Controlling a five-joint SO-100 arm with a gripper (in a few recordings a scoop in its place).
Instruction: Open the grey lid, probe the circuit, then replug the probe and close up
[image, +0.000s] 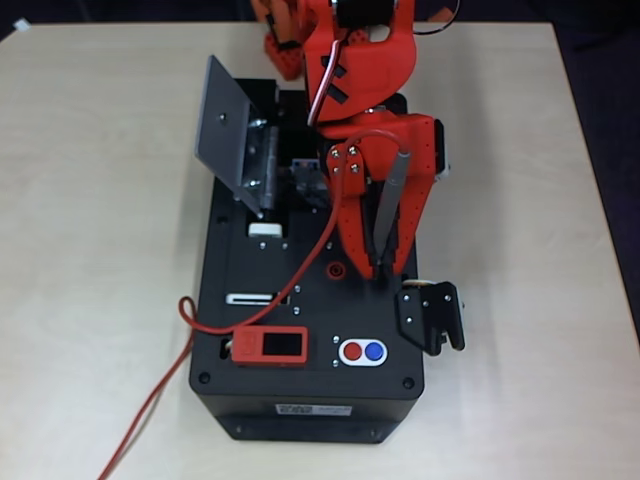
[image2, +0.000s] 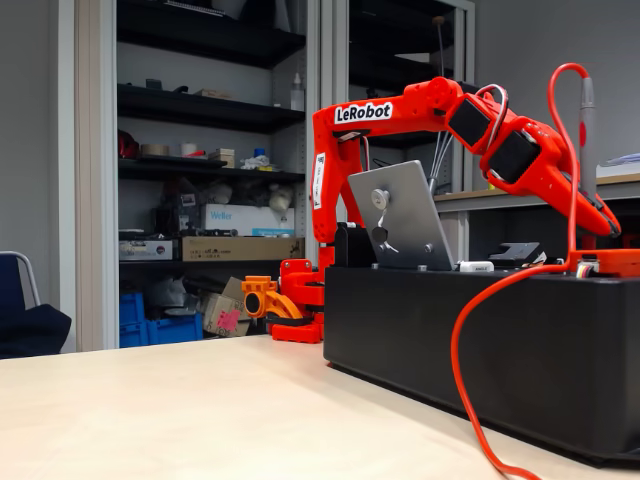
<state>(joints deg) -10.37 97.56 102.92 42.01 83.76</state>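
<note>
One black box (image: 310, 330) stands on the table (image: 90, 250). One grey lid (image: 222, 118) stands raised at the box's far left corner in the overhead view, tilted outward on its hinge; in the fixed view its knob faces the camera. One probe (image: 392, 205) is clamped between the closed fingers of the gripper (image: 378, 262), above the right half of the box top, with its tip pointing down just beside one red round socket (image: 337, 270). One red cable (image: 160, 390) leaves the probe's upper end, arcs over the arm, crosses the box top and drops off the left edge onto the table. Also on the box top: one orange-red display module (image: 270, 346), one white tab (image: 266, 230), and one button pair, red and blue (image: 362, 351). One black bracket (image: 430, 316) projects from the right edge. The red arm (image2: 400, 110) overhangs the opened compartment, hiding part of it.
</note>
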